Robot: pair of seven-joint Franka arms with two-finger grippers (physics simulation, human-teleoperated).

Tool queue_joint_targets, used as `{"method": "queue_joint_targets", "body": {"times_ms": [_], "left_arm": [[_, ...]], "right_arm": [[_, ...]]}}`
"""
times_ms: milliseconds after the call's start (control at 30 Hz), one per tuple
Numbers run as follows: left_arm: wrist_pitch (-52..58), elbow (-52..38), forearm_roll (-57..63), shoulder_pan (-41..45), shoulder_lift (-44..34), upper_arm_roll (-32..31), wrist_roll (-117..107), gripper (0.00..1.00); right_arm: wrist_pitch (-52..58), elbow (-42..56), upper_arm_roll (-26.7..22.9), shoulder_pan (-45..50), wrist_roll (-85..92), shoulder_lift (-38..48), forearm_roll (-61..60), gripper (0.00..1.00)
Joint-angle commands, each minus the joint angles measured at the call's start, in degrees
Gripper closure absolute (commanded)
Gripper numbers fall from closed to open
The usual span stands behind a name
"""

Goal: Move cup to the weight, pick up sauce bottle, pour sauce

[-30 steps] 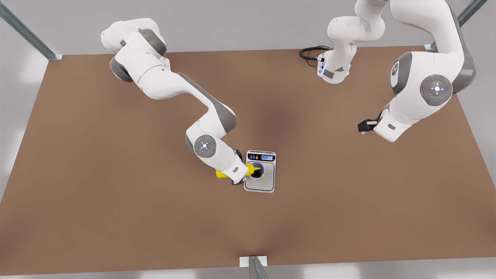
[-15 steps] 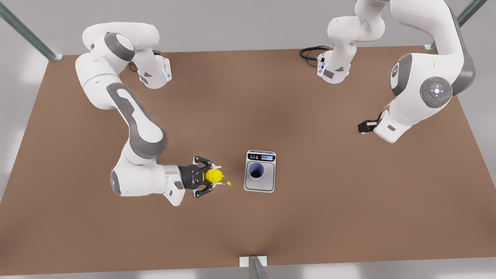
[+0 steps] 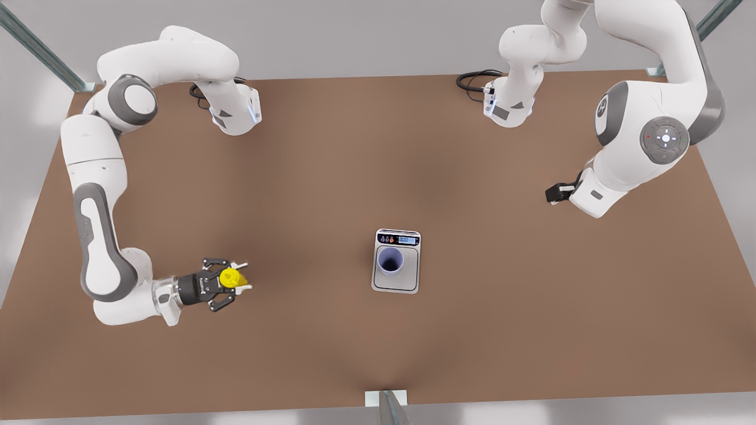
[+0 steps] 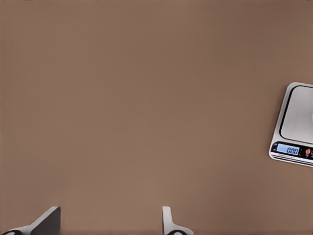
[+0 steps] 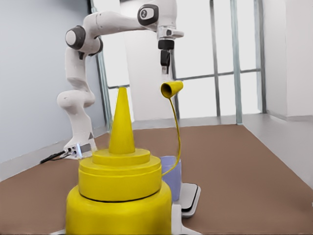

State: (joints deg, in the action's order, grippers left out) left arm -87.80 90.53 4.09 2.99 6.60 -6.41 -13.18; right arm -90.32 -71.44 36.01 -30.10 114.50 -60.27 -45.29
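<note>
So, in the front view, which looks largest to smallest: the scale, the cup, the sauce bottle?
1. scale, clearly the largest.
2-3. cup and sauce bottle look alike. The right hand hides part of the bottle, so I do not rank them.

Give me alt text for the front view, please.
The right gripper holds the yellow sauce bottle at the front view's left, well apart from the scale. The purple cup stands on it mid-table. The left gripper waits at the right, jaws open.

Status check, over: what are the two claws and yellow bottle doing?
Right gripper shut on sauce bottle, upright, at the front view's left. Left gripper open, waiting above the table. Cup on weight. Nothing between.
</note>
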Motion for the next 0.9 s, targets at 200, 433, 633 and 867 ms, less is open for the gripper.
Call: {"method": "queue_joint_targets", "body": {"times_ms": [200, 433, 633, 867], "left_arm": [[0.0, 0.1, 0.0, 0.0, 0.0, 0.0, -0.1, 0.00], [0.0, 0.0, 0.2, 0.3, 0.4, 0.0, -0.2, 0.00], [-1.3, -0.1, 0.4, 0.4, 1.6, 0.0, -0.1, 0.00], [-1.2, -0.1, 0.3, 0.4, 2.1, 0.0, -0.2, 0.00]], "right_arm": [[-0.3, 0.1, -4.0, 0.7, 7.3, -4.6, -0.1, 0.57], [-1.0, 0.8, -4.2, 1.7, 12.5, -9.1, -0.8, 0.57], [-1.3, 0.7, -4.2, 1.7, 12.6, -9.3, -0.8, 0.57], [-1.8, 0.7, -4.8, 2.0, 13.5, -9.3, -0.8, 0.56]]}}
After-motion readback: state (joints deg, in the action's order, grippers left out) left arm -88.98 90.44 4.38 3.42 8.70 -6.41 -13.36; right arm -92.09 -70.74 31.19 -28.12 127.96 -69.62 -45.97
